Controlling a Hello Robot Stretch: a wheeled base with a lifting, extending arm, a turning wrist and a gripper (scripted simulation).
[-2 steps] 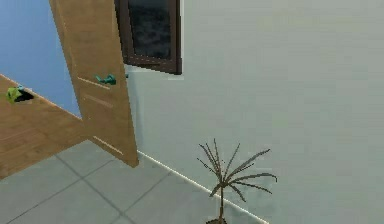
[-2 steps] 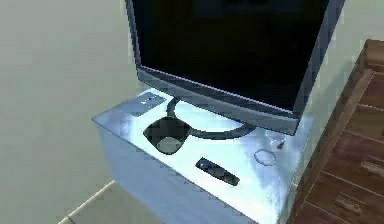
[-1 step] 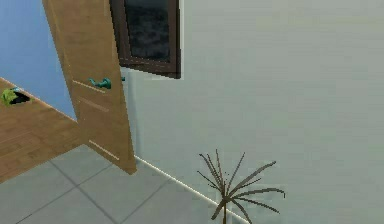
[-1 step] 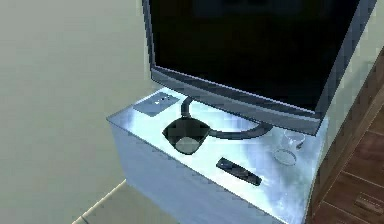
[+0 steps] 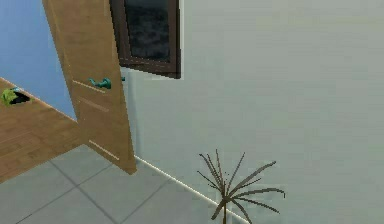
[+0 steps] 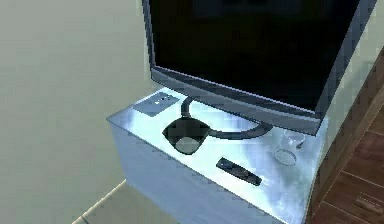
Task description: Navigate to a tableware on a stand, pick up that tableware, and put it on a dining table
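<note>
You're beside the grey stand (image 6: 165, 185) under the television (image 6: 250, 45). A small pale round dish (image 6: 288, 155) sits toward the arm side view's right, near a dark remote (image 6: 238, 171). You cannot tell the state of the gripper.

Stand (image 6: 150, 165): pale grey glossy block, flat top. A dark round bowl (image 6: 186, 134) sits upright on that top, left of middle, a little back from the front edge, with a lighter patch inside its near rim. A small clear dish (image 6: 288, 155), hard to make out, sits toward the top's right end in the arm side view, well apart from the bowl. Can't tell which is the target.
</note>
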